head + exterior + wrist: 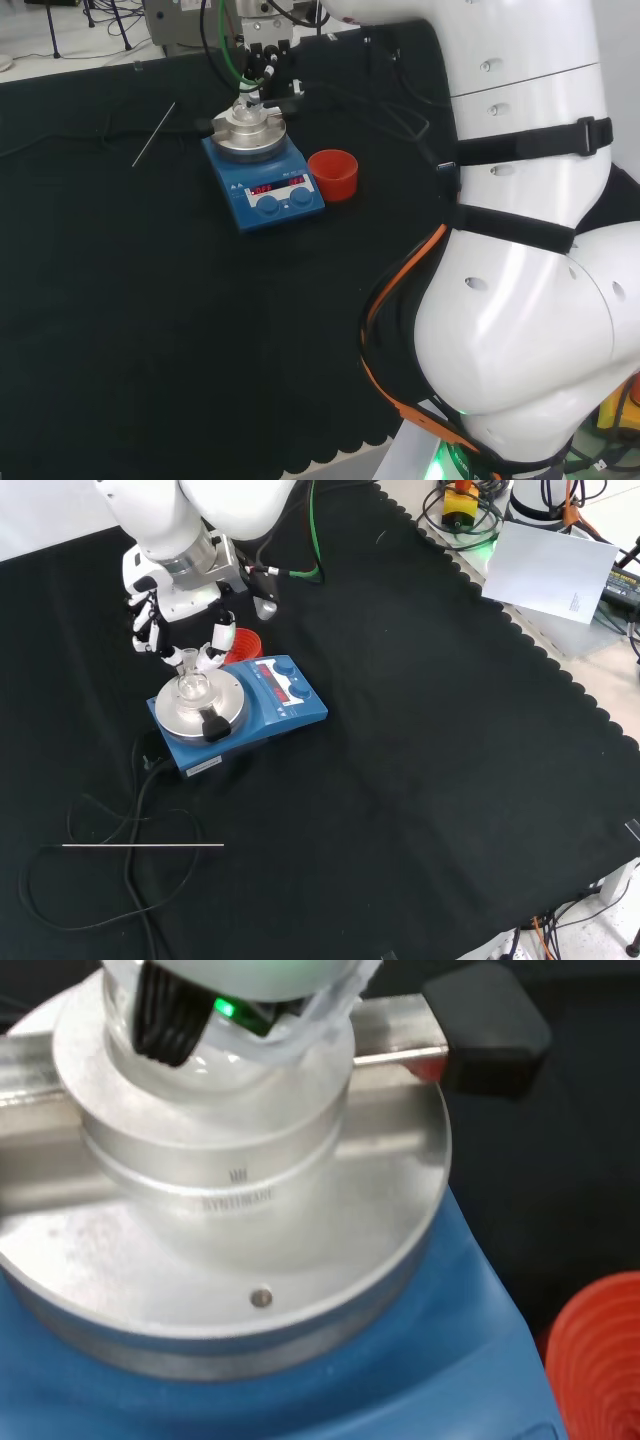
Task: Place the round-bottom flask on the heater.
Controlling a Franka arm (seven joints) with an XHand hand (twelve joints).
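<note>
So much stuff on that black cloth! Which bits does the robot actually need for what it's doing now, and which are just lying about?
Needed:
round-bottom flask
blue heater, with its metal block
the hand

Lying about:
red ribbed ring
thin metal rod
black cable

You'll find the round-bottom flask — clear glass, upright, neck up — seated in the metal block of the blue heater at the front view's upper left. In the head view the heater stands upper centre-left.
</note>
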